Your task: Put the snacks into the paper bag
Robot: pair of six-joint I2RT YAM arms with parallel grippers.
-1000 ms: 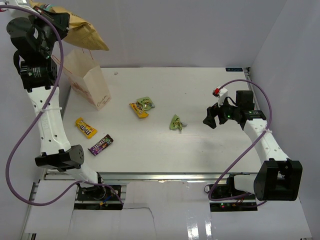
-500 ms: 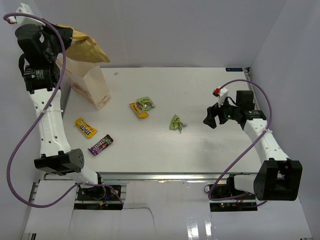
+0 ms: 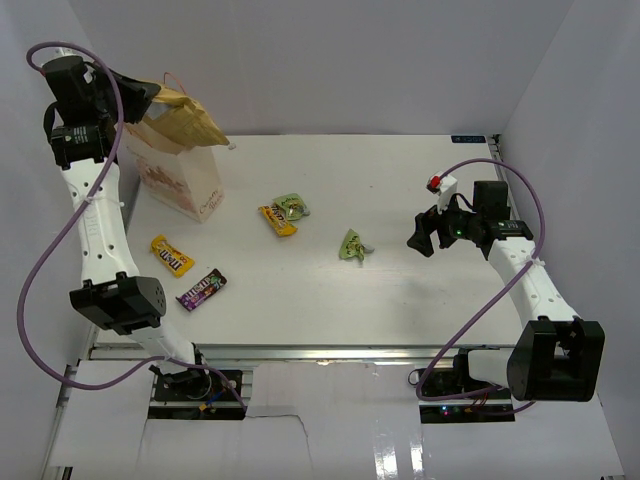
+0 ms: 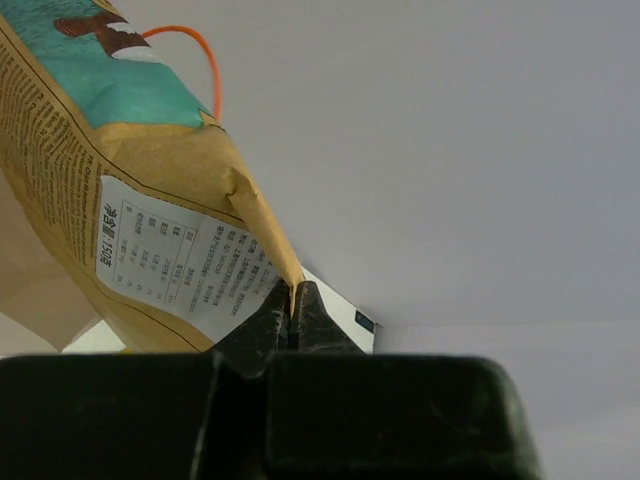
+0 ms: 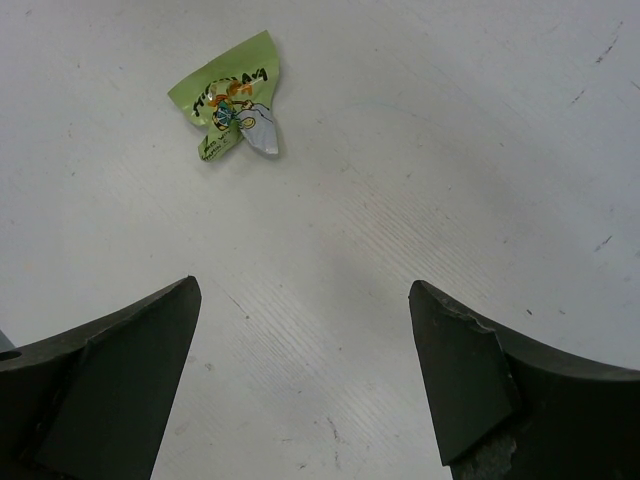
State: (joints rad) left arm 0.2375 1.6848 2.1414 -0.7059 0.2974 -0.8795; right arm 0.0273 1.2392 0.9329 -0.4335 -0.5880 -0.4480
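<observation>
My left gripper [image 3: 143, 93] is shut on a corner of the large yellow-brown chip bag [image 3: 188, 120] and holds it tilted over the open mouth of the cream paper bag [image 3: 185, 178] at the table's far left. In the left wrist view the fingers [image 4: 291, 290] pinch the chip bag's seam [image 4: 130, 200], and an orange string handle [image 4: 205, 60] shows behind it. On the table lie a yellow packet [image 3: 172, 255], a dark purple pack [image 3: 201, 288], a second yellow packet [image 3: 277, 219], a green packet [image 3: 292, 206] and another green packet [image 3: 352, 245]. My right gripper [image 3: 420, 237] is open and empty, right of that green packet [image 5: 232, 100].
Grey walls close off the back and right side of the white table [image 3: 400, 170]. The left arm's purple cable [image 3: 40, 270] loops down the left side. A small red-capped part [image 3: 434, 183] sits on the right arm.
My left gripper has swung right and down with the chip bag, bringing it over the paper bag's mouth. The right arm and the small packets have not moved.
</observation>
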